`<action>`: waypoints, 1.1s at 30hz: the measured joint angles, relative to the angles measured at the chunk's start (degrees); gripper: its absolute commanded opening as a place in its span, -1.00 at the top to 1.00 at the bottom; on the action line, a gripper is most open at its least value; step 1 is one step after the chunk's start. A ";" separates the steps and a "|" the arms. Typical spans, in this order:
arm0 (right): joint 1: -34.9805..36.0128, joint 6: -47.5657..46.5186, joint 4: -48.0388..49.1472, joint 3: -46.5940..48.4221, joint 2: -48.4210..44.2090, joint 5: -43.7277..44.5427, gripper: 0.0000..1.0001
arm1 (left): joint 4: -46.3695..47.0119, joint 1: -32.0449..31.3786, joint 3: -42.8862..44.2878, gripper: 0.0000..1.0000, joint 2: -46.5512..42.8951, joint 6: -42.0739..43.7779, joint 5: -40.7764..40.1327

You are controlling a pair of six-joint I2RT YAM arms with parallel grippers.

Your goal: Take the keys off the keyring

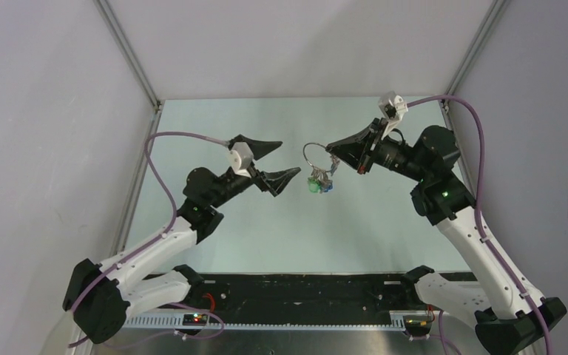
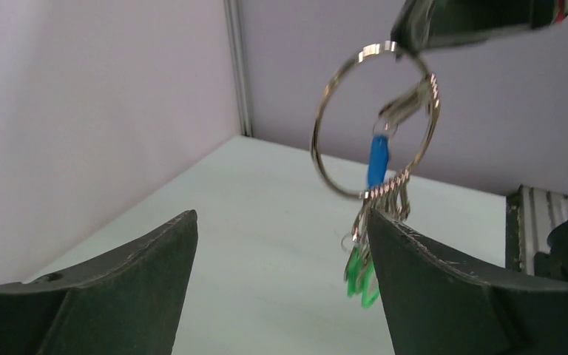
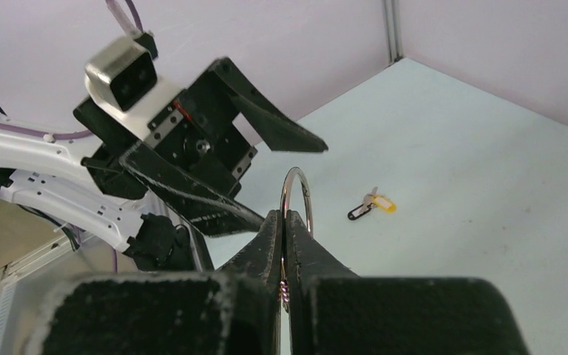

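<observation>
My right gripper [image 1: 330, 151] is shut on the thin silver keyring [image 1: 313, 154] and holds it up above the table. In the right wrist view the ring [image 3: 296, 194] sticks out from between the closed fingers. The keys [image 1: 319, 183], with blue and green heads, hang in a bunch below the ring. In the left wrist view the ring [image 2: 373, 122] hangs from the right gripper, with a blue-headed key [image 2: 377, 160] and green-headed keys [image 2: 359, 272] under it. My left gripper [image 1: 287, 158] is open just left of the bunch; its right finger [image 2: 444, 274] is close beside the hanging keys.
A small yellow-and-black tagged piece [image 3: 372, 206] lies on the pale green table [image 1: 266, 229] beyond the ring. Grey walls with metal frame posts [image 1: 129, 55] enclose the table at back and sides. A black rail [image 1: 303, 290] runs along the near edge.
</observation>
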 measured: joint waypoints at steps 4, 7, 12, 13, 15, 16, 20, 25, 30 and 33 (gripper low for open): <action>0.72 -0.44 -1.31 0.00 0.24 -0.76 1.00 | 0.85 0.00 2.27 -0.76 0.07 -1.44 0.28; 1.62 -1.05 -2.12 0.00 0.70 -1.11 1.00 | 1.66 0.04 5.38 -0.53 2.34 -2.73 1.88; 2.91 -2.12 -3.69 0.00 1.68 -1.05 1.00 | 2.25 0.07 12.92 0.71 10.71 -6.60 6.84; 2.99 -2.16 -3.80 0.00 1.79 -1.07 0.97 | 2.34 0.07 14.34 0.85 12.85 -7.28 7.72; 3.37 -2.45 -4.15 0.00 1.88 -1.05 0.28 | 2.19 0.11 16.09 0.98 16.15 -8.48 9.09; 3.54 -2.67 -4.44 0.02 1.88 -0.83 0.13 | 2.14 0.15 16.28 0.99 17.18 -8.81 9.51; 3.67 -4.39 -6.56 0.13 1.57 2.10 -0.01 | 1.20 0.96 15.52 1.00 17.38 -8.96 10.16; 2.16 -5.66 -7.76 -3.17 -1.25 6.38 -0.05 | -0.61 3.04 11.58 0.82 12.66 -8.94 9.64; 0.04 -4.46 -10.99 -7.54 -1.07 13.09 -0.24 | -7.13 4.13 6.56 -0.44 7.10 -10.45 4.00; 1.29 -4.07 -14.45 -7.96 2.54 18.58 -0.44 | -11.52 4.13 1.55 -0.58 3.34 -11.28 0.61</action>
